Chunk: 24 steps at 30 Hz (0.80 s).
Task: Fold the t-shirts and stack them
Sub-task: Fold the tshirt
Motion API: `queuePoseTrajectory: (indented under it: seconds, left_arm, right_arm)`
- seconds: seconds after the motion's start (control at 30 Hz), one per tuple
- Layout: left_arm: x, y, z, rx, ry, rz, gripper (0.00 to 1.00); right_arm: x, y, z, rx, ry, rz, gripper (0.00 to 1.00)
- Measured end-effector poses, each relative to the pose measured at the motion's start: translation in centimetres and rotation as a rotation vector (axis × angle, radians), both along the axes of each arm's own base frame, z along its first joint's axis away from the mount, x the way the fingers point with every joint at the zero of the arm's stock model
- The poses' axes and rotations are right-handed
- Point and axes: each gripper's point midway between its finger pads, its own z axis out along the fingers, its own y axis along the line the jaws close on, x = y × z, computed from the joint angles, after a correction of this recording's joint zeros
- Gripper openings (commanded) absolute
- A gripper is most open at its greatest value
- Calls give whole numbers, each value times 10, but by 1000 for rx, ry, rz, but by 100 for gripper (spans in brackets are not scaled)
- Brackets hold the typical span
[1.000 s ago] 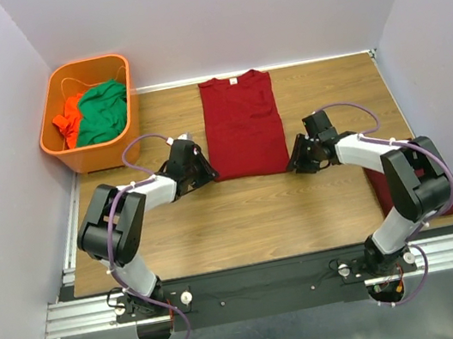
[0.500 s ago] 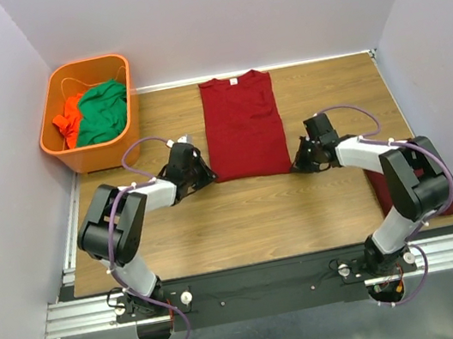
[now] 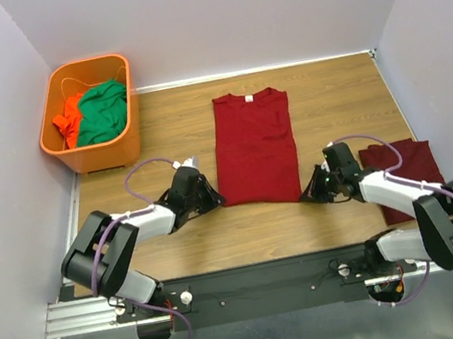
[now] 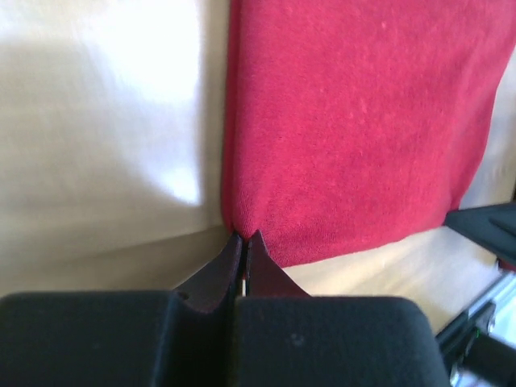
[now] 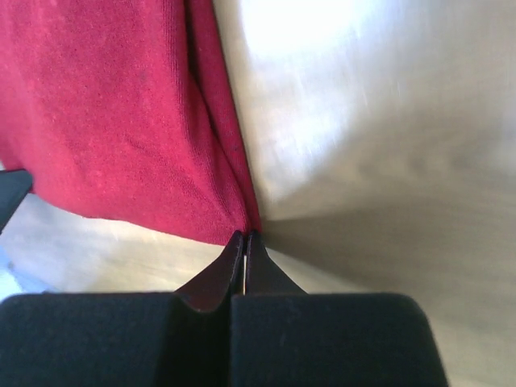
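On the wooden table (image 3: pixel 246 231), seen from above, two maroon t-shirts are counted: one flat t-shirt (image 3: pixel 255 147) spread at the centre with its collar toward 12 o'clock, and one folded t-shirt (image 3: pixel 405 170) lying at about 4 o'clock from it, near the right edge. One orange basket (image 3: pixel 95 155) is set at 10 o'clock in the far left corner, and one green garment (image 3: pixel 102 112) and one orange garment (image 3: pixel 70 116) are heaped in it. Two grippers are seen. The left gripper (image 3: pixel 213 200) is laid at the hem corner at 7 o'clock of the flat t-shirt (image 4: pixel 355 121), and the right gripper (image 3: pixel 308 196) at the hem corner at 5 o'clock. In the left wrist view the jaws of the left gripper (image 4: pixel 244 239) are pressed together, with the puckered corner of the cloth drawn into their tips at 12 o'clock. In the right wrist view the right gripper (image 5: pixel 244 236) is likewise pinched shut on the corner of the flat t-shirt (image 5: pixel 97 105), which fans away toward 11 o'clock. Compared with a second ago, the flat t-shirt is found shifted toward 5 o'clock, nearer the arm bases, both arms are stretched lower, and more of the folded t-shirt is uncovered beside the right arm.
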Motion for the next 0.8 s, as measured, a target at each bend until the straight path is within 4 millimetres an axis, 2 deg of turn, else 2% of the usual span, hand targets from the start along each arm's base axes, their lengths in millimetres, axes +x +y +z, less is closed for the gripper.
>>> queuePoseTrajectory:
  seconds: [0.2, 0.43, 0.6, 0.67, 0.8]
  left_arm:
    - [-45, -5, 0, 3, 48, -53, 0]
    - [-75, -2, 0, 7, 95, -71, 0]
    - [-83, 0, 3, 16, 112, -78, 0]
    - [-82, 0, 8, 22, 112, -79, 0]
    - [-70, -9, 36, 1, 63, -90, 0]
  right_arm:
    - [-38, -6, 2, 24, 44, 3, 1]
    - [-56, -11, 13, 23, 51, 3, 1]
    - [-66, -14, 16, 12, 76, 8, 1]
    - [-64, -14, 22, 11, 69, 11, 1]
    - [-45, -10, 55, 16, -4, 15, 1]
